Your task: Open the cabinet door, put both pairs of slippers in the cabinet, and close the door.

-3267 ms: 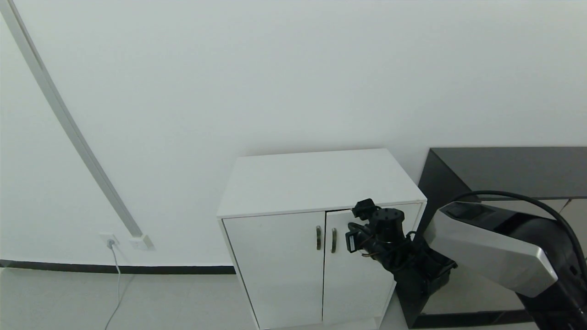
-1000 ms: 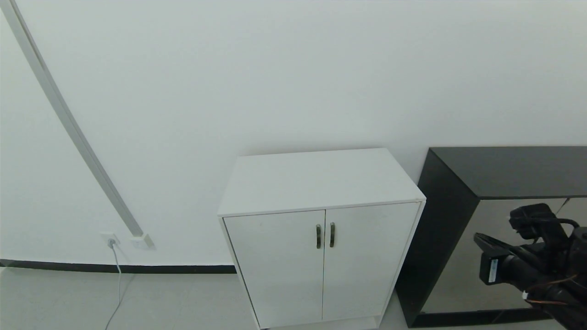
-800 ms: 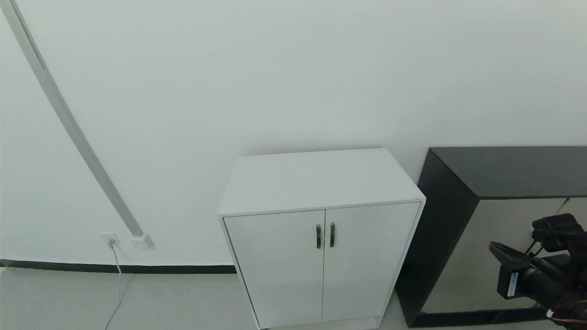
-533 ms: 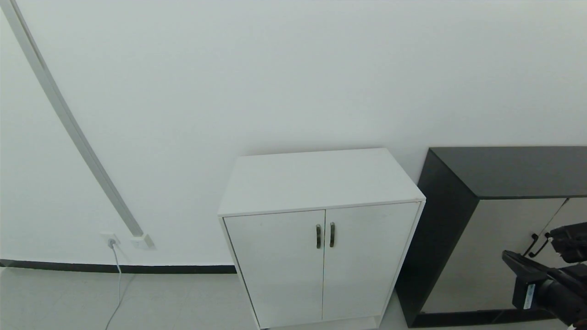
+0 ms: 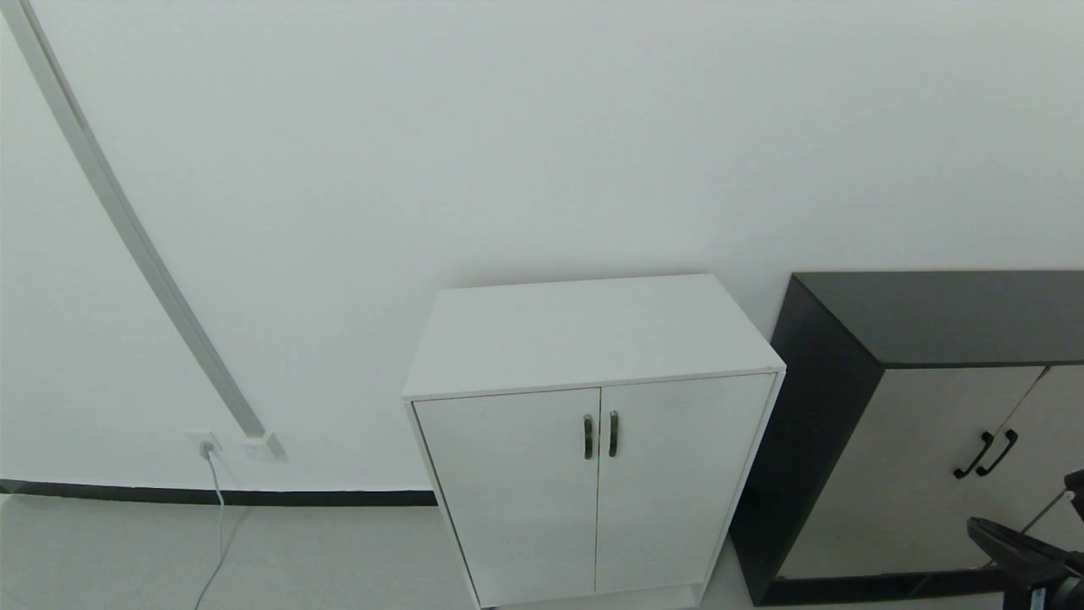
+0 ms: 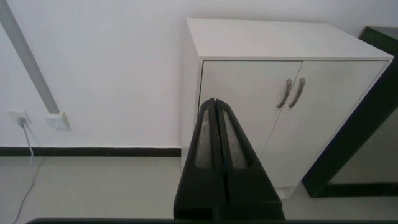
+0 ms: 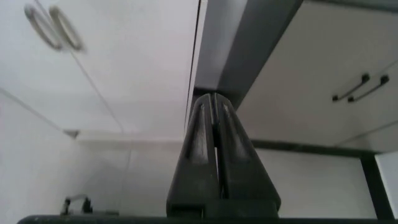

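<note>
The left jaws are pressed together, empty, pointing toward the white cabinet (image 6: pixel 249 87). The right jaws, likewise closed and empty, sit low before the black cabinet (image 5: pixel 834 407) standing just beside it. Both white doors (image 5: pixel 517 491) are shut.

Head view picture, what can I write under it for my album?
A shut white cabinet stands against the wall, beside a black cabinet.

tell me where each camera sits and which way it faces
Head: high, looking down at white cabinet and black cabinet; right end effector lower right.
Left wrist: behind shut left end effector, facing the white cabinet.
Right wrist: behind shut right end effector, facing where both cabinets meet.
Shared: all three show the white cabinet's handles.
</note>
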Robot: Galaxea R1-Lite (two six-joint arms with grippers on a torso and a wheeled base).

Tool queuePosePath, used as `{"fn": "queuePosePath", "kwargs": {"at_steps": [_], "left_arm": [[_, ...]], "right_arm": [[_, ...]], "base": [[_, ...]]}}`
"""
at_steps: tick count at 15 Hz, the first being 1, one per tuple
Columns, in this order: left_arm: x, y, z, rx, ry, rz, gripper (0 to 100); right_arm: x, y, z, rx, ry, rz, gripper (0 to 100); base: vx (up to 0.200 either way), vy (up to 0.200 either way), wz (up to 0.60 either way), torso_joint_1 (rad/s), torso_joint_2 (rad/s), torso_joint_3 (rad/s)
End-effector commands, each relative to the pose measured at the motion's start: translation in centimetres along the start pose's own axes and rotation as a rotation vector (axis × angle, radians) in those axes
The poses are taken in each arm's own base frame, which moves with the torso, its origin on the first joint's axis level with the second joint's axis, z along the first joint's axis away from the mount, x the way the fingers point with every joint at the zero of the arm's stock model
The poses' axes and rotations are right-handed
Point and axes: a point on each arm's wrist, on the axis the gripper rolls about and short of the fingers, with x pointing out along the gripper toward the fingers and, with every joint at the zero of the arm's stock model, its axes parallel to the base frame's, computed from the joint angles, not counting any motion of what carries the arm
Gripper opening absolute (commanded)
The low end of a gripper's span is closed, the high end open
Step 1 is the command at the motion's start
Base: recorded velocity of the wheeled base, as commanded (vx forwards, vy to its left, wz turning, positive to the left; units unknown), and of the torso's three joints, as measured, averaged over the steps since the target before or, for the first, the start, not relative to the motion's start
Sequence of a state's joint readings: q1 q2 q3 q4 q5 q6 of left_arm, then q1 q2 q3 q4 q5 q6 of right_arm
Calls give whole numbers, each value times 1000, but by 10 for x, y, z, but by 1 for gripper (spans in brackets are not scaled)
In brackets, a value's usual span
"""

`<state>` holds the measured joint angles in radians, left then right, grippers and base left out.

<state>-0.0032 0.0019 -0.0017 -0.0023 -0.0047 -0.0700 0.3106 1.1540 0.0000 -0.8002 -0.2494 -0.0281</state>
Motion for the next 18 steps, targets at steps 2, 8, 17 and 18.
{"fn": "queuePosePath", "kwargs": {"at_steps": [2, 8, 17, 18], "left_arm": [[0, 0, 0, -1, 1, 0, 0], [0, 0, 0, -1, -1, -1, 0], [0, 0, 0, -1, -1, -1, 0], [0, 0, 0, -1, 1, -1, 0]], "right_arm": [[-15, -3, -3, 3, -10, 7, 0], [-52, -10, -26, -7, 8, 91, 0], [-79, -14, -53, -15, 11, 221, 0], [-79, -13, -52, -15, 9, 225, 0]], "base": [[0, 0, 0, 0, 0, 0], [0, 0, 0, 0, 0, 0], [0, 0, 0, 0, 0, 0], [0, 0, 0, 0, 0, 0]]}}
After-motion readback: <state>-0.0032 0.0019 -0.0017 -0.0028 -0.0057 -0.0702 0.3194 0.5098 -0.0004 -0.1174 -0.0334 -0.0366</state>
